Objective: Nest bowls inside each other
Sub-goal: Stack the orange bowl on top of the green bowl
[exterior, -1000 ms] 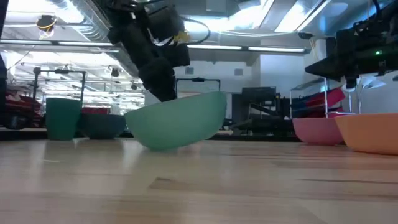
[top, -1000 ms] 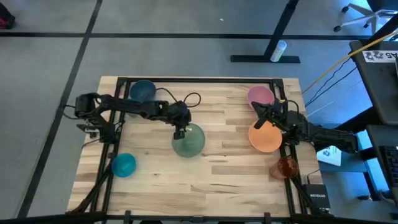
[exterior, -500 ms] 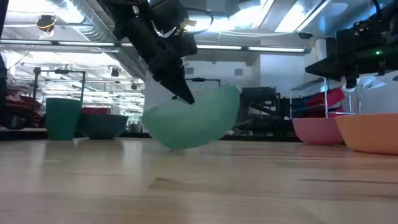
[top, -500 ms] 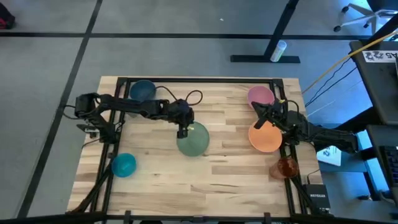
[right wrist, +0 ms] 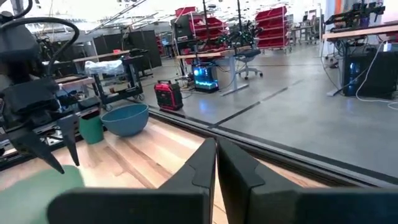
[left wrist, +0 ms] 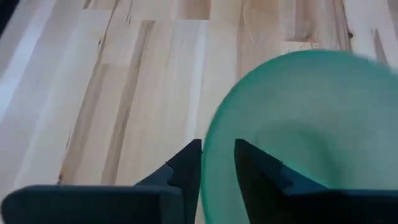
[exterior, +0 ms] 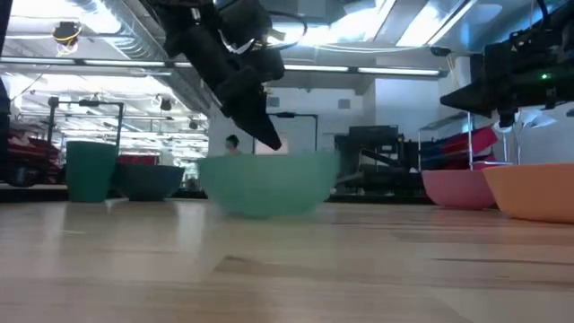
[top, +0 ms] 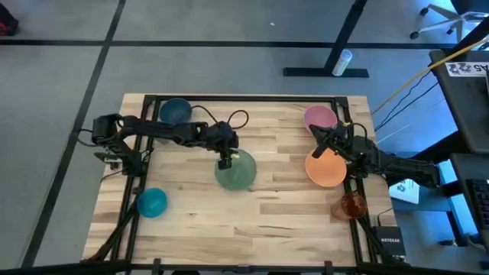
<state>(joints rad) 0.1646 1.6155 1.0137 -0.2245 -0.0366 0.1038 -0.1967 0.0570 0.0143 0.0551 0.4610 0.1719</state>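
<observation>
The teal-green bowl [top: 235, 170] sits level on its base mid-table [exterior: 269, 184]. My left gripper [top: 225, 160] stands open over its far-left rim, one finger outside [left wrist: 186, 165] and one over the inside [left wrist: 255, 165]. My right gripper [top: 317, 150] is shut and hangs above the far-left edge of the orange bowl [top: 326, 168], touching nothing. The pink bowl [top: 320, 118] stands at the far right, the dark blue bowl [top: 175, 111] at the far left, and the bright blue bowl [top: 152, 202] at the near left. My left gripper straddles the teal-green bowl's rim [left wrist: 208, 134] from above, the fingers slanting down, with a gap between them wider than the rim. Whether either finger touches the rim, I cannot tell. The bowl rests on the table by itself.
A see-through orange-red cup [top: 352, 205] stands near the right edge in front of the orange bowl. A dark-green cup [exterior: 90, 170] stands beside the dark blue bowl [exterior: 152, 182]. A black frame [top: 244, 98] runs round the table's edges. Bare wood lies in the near middle.
The teal-green bowl, tilted with its right side raised and its left side low under my left gripper, slid a little toward the table's right edge with the gripper and has now dropped back level on its base. My right arm has kept still.
</observation>
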